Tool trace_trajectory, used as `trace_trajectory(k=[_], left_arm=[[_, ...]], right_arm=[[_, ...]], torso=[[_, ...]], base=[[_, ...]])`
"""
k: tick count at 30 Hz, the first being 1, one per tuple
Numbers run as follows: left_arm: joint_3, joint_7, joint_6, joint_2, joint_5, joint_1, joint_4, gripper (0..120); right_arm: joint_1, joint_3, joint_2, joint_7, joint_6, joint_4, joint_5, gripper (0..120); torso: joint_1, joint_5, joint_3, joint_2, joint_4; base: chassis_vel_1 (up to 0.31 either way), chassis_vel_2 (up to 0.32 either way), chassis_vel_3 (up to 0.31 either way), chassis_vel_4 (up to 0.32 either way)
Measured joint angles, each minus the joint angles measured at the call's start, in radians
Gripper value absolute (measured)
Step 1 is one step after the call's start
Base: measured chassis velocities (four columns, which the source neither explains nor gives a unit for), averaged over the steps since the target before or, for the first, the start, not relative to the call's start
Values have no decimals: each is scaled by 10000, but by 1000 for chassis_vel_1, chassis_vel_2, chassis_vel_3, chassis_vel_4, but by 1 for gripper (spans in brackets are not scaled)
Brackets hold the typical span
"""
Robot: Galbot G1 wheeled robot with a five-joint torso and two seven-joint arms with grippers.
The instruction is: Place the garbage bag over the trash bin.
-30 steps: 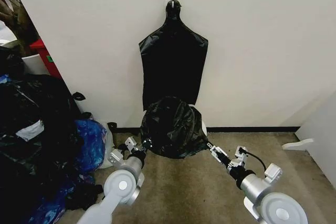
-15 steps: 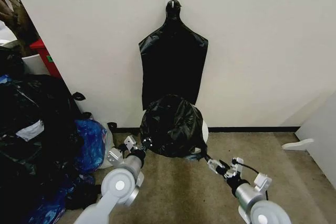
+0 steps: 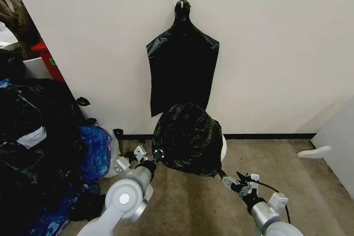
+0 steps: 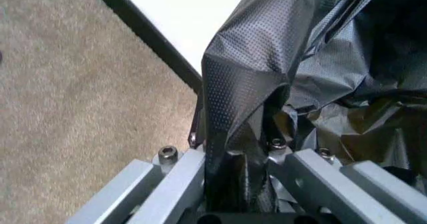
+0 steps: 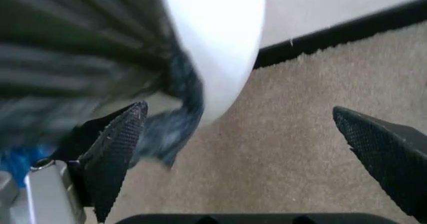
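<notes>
Head view, bag: black, glossy, crinkled plastic garbage bag, draped as a dome over the small round cream-white plastic trash bin, standing on the carpet against the wall; only a sliver of bin side bare on the robot's right.
Head view, left gripper: at the bag's lower left hem, touching the film.
Head view, right gripper: at the bag's lower right hem, low and just in front of the bin.
Head view, axis: bin upright, bag mouth facing down; hem to travel downward along the bin's sides, one gripper on each flank, about equally near.
Left wrist view, hold: fingers closed on a bunched fold of the garbage bag, film running away from the jaws toward the bin.
Right wrist view, opening: gripper spread wide, black pads well apart, nothing between them.
Right wrist view, target: trash bin bare wall ahead, off toward one pad; loose bag hem hanging beside that pad, not gripped.
Judgement: right side uncovered, probably next to be pulled down.
</notes>
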Motion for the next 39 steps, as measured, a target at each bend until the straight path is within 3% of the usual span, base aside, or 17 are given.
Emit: trace_trajectory(k=[5,6,11,12,14,19,26,30,33,34,37,39], left_arm=[[161,718,-122,162,2328,-79,679,3],[161,718,-122,162,2328,-79,679,3],[673,2022,-665,475,5769,-97,1538,3],[673,2022,-665,475,5769,-97,1538,3],[1202,2412,-895,653,6641,-265,1786,3],[2160,3059,-1494,533,8218,-799,2683,3],[2660,3067,-1882,256,8918,-1023,3102,3],[2911,3045,-2027,218,9320,-1189,3057,3],[3100,3031,-2119,164,9738,-1310,2938,3],[3100,3031,-2119,164,9738,-1310,2938,3],[3055,3180,-2216,215,10306,-1270,2782,3],[2977,3248,-2287,280,10518,-1200,2689,3]], right_arm=[[-845,235,139,-244,1482,697,-2213,100],[-845,235,139,-244,1482,697,-2213,100],[-1097,750,-284,358,1298,2959,-2909,100],[-1097,750,-284,358,1298,2959,-2909,100],[-833,490,-674,940,838,3546,-2975,100],[670,-827,-2016,2888,-1488,4380,-1956,100],[2128,-1825,-3229,3727,-2382,4181,-305,96],[3271,-2852,-3061,4776,-2834,3773,1087,84],[4637,-3946,-2317,6488,-3123,3116,2530,70],[4637,-3946,-2317,6488,-3123,3116,2530,70],[5535,-4534,-1537,8456,-3090,2814,3753,55],[5753,-4585,-1184,9035,-3005,2671,4006,49]], torso=[[0,3,0,0,1],[0,3,0,0,1],[0,-2,0,0,4],[0,-2,0,0,4],[0,2,0,0,3],[0,3,1,0,4],[0,2,2,0,1],[0,2,2,0,1],[0,2,3,-1,2],[0,2,3,-1,2],[0,1,2,0,4],[0,0,1,0,4]], base=[[0,0,0,0],[0,0,0,0],[0,0,0,0],[0,0,0,0],[0,0,0,0],[0,0,0,0],[0,0,0,0],[0,0,0,0],[0,0,0,0],[0,0,0,0],[0,0,0,0],[0,0,0,0]])
